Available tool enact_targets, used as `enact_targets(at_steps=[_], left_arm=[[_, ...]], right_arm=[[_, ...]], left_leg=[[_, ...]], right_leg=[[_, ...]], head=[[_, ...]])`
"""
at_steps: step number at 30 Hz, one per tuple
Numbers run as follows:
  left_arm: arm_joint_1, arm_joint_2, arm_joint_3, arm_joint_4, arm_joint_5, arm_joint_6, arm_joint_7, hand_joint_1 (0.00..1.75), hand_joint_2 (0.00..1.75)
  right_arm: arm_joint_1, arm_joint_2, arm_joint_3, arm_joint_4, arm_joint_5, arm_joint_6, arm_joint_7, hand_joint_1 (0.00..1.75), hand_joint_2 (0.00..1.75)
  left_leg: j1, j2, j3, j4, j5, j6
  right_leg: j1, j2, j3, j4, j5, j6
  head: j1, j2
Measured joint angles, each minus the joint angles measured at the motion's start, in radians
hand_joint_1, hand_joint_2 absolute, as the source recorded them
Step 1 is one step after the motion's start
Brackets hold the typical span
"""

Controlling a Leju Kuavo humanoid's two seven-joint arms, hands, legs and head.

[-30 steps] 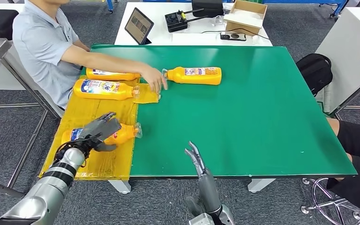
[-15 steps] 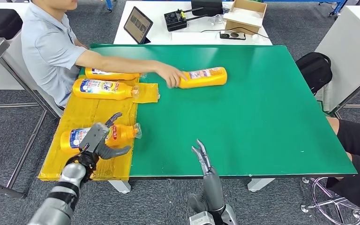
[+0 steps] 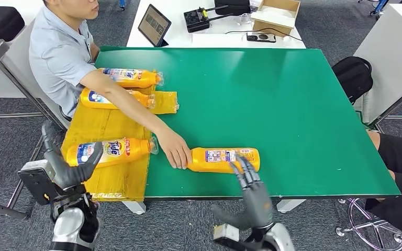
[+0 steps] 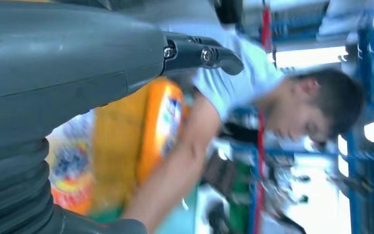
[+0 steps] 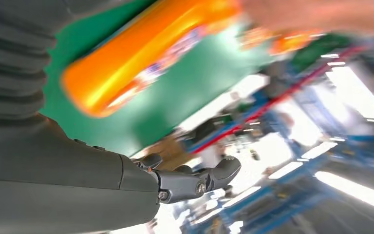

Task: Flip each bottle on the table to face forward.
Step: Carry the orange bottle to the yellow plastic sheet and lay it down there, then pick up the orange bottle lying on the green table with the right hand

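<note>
Since the person slid over a bottle (image 3: 224, 159), right hand (image 3: 248, 180) reaches it

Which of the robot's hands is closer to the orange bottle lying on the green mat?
Right. The right hand reaches the bottle at its near end; the left hand hangs off the table's left.
</note>
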State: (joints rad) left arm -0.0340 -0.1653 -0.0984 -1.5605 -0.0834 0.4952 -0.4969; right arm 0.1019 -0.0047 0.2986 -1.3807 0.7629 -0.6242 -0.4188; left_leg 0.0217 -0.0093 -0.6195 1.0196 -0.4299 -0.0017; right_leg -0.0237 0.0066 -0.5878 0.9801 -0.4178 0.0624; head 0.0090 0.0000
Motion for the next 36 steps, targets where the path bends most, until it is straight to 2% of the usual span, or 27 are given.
enact_targets(at_steps=[3,6,15,19,23,29,36], left_arm=[[0.041,-0.01,0.001,-0.015,-0.029,0.049,0.029,0.0,1.75],[0.062,-0.016,0.003,-0.022,-0.048,0.071,0.022,0.0,1.75],[0.068,-0.025,-0.011,-0.036,-0.142,0.054,0.032,0.0,1.75],[0.059,-0.026,-0.019,-0.029,-0.123,0.018,0.07,0.0,1.75],[0.028,-0.027,-0.028,0.014,-0.092,-0.018,0.092,0.0,1.75],[-0.036,-0.032,-0.026,0.112,-0.039,-0.031,0.111,0.0,1.75],[-0.077,-0.033,-0.009,0.201,0.004,-0.04,0.117,0.0,1.75]], right_arm=[[-0.006,-0.01,-0.1,0.031,0.102,0.023,0.073,0.0,1.75],[-0.015,-0.016,-0.163,0.053,0.122,0.037,0.096,0.0,1.75],[-0.104,-0.02,-0.244,0.168,0.129,0.122,0.134,0.0,1.75],[-0.15,-0.018,-0.25,0.233,0.12,0.163,0.134,0.0,1.75],[-0.242,-0.006,-0.24,0.347,0.136,0.17,0.132,0.0,1.75],[-0.385,0.024,-0.196,0.506,0.142,0.176,0.135,0.0,1.75],[-0.479,0.061,-0.141,0.637,0.158,0.184,0.145,0.0,1.75]], left_leg=[[0.0,0.0,-0.001,0.0,0.0,0.0],[0.0,0.0,-0.001,0.0,0.0,0.0],[0.0,0.001,-0.001,0.0,0.0,0.0],[0.0,0.001,-0.001,0.0,0.0,0.0],[0.0,0.001,-0.001,0.0,0.001,0.0],[0.0,0.001,-0.001,0.0,0.002,0.001],[0.0,0.001,-0.002,0.0,0.002,0.001]], right_leg=[[0.0,0.0,0.0,0.0,0.0,0.0],[0.0,0.0,0.0,0.0,0.0,0.0],[0.0,0.0,-0.001,0.0,0.0,0.0],[0.0,0.0,-0.001,0.0,0.0,0.0],[0.0,0.0,-0.001,0.001,0.001,0.0],[0.0,0.0,-0.001,0.001,0.001,0.0],[0.0,0.0,-0.001,0.002,0.001,0.001]], head=[[0.0,0.0],[0.0,0.0],[0.0,0.0],[0.0,0.0],[0.0,0.0],[0.0,0.0],[0.0,0.0]])
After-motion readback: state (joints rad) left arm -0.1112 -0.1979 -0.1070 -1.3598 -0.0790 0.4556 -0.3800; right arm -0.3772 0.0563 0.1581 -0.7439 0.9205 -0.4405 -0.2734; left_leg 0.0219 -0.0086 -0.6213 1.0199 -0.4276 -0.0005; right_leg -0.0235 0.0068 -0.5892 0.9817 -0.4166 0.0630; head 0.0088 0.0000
